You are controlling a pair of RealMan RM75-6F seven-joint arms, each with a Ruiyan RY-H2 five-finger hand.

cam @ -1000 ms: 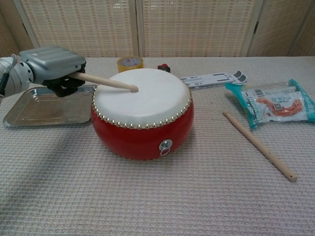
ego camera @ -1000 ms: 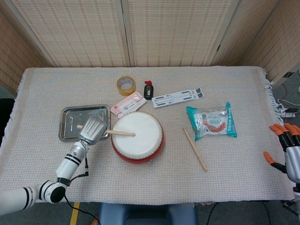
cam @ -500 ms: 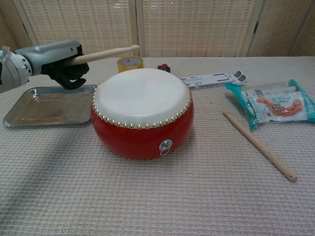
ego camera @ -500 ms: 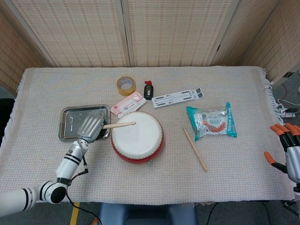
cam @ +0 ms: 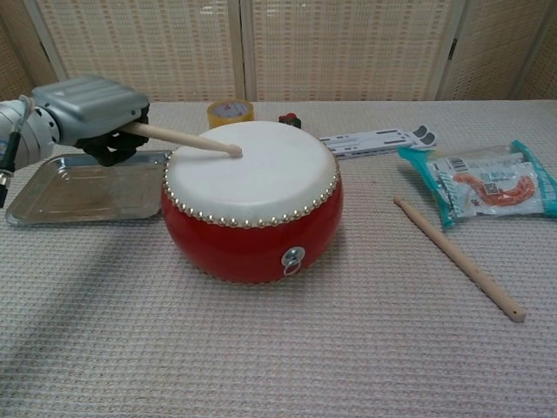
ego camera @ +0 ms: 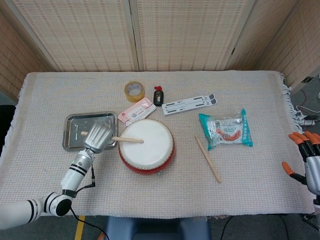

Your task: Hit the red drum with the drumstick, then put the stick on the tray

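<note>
My left hand [cam: 91, 109] has its fingers [cam: 111, 150] clamped around the butt of the drumstick [cam: 187, 139], which runs from them out to the right and a little down, its tip resting on the white skin of the red drum [cam: 252, 205], left of the skin's centre. From the head view the same hand [ego camera: 98, 136] sits over the right end of the tray [ego camera: 75, 127], with the stick [ego camera: 130, 140] reaching across the drum's left rim. The tray lies on the surface just left of the drum [ego camera: 146, 145], and my hand hangs above it rather than on it.

Far off at the right edge, my right hand [ego camera: 306, 160] is raised higher than the surface, its orange-tipped fingers [ego camera: 300, 137] apart and holding nothing.

A second drumstick [cam: 457, 258] lies flat on the surface to the right of the drum, well apart from both hands. Beyond it is a snack packet [cam: 487, 187]. Behind the drum sit a roll of tape [ego camera: 134, 91], a small black bottle [ego camera: 158, 96] and a white strip [ego camera: 190, 104].
</note>
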